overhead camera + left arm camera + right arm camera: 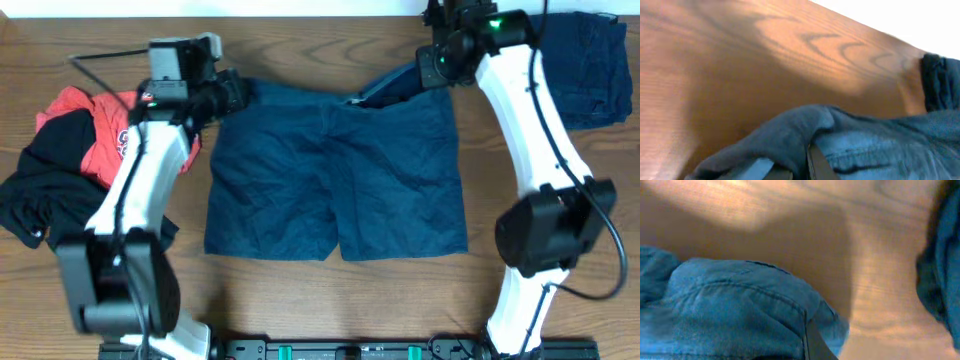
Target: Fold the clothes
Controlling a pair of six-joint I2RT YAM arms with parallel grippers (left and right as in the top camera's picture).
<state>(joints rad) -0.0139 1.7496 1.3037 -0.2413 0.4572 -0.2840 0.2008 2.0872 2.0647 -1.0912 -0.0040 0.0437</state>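
Your left jaws and right jaws are each pinched shut on a far waistband corner of the denim shorts (335, 175), whose waistband is held up off the desk (300, 300), with no fold yet. The folded navy denim (590, 70) at far right looks done. The red T-shirt (95, 135) and black garment (40, 190) at left are still heaped.

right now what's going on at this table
The robot has dark blue denim shorts held up by the waistband over the wooden table. The left fingers and the right fingers are each shut on a waistband corner. No fold is made yet. A red-and-black heap and folded navy denim lie off to the sides.
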